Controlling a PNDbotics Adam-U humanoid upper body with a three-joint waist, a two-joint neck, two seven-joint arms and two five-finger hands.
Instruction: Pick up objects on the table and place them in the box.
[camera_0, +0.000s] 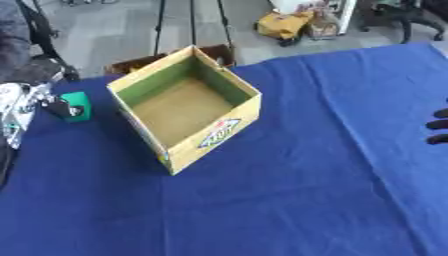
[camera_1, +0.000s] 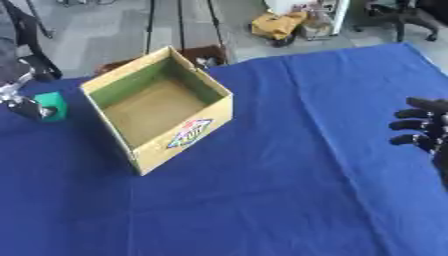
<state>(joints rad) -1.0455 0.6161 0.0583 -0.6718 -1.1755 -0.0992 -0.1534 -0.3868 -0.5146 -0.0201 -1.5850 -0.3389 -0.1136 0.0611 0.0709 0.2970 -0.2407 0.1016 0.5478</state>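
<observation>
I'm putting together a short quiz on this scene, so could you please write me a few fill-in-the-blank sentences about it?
1. The open box stands on a ____ cloth.
2. The left hand is at a small ____ object.
3. That object lies on the box's ____ side.
4. The box holds ____.

Missing words: blue; green; left; nothing

Across the top of my frame I see a grey floor (camera_0: 105, 30), evenly lit. A blue cloth (camera_0: 306, 190) covers the tabletop and fills the lower part. Dark thin legs of a stand (camera_0: 191, 22) cross the floor at upper centre. A yellow bag (camera_0: 284, 24) lies at upper right, beside a black chair base (camera_1: 402, 20). A brown carton (camera_0: 131, 64) peeks up behind the table's far edge.
</observation>
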